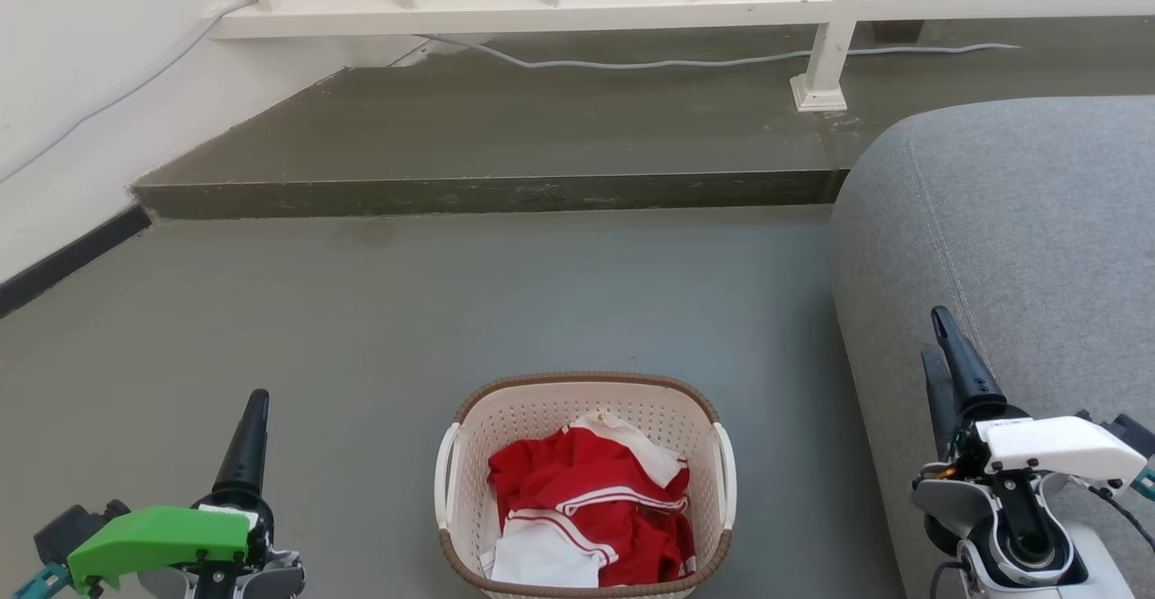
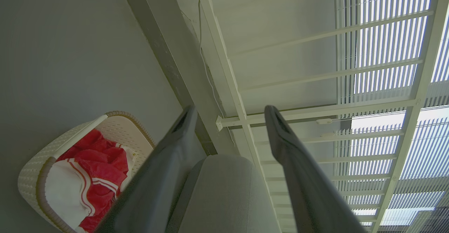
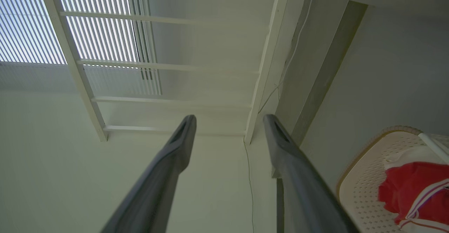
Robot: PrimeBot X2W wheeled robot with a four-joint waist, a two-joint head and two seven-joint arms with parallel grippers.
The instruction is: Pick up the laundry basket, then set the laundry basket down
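Far left: a white wall [image 1: 63,67] with a dark skirting strip is noted. A raised concrete step [image 1: 487,130] is seen beyond the grey floor [image 1: 361,310], with a thin cable [image 1: 632,63] trailed along it beneath a white railing [image 1: 541,5].

Lower left: the left gripper [image 1: 257,402] is held low over the floor, pointed up the head view and well apart from the basket. In the left wrist view its two dark fingers [image 2: 168,170] are seen spread wide, with nothing gripped between them.

Centre, bottom: the laundry basket [image 1: 586,379] is set upright on the floor, between the two grippers and touched by neither. Cream perforated walls, a brown woven-look rim and a white handle on either side are recorded. A crumpled red and white garment [image 1: 586,500] is piled inside.

Right: a grey sofa [image 1: 1011,238] is placed near the basket's right side. The right gripper [image 1: 935,333] is raised in front of it. In the right wrist view its fingers [image 3: 165,170] are likewise parted wide, and nothing is held.
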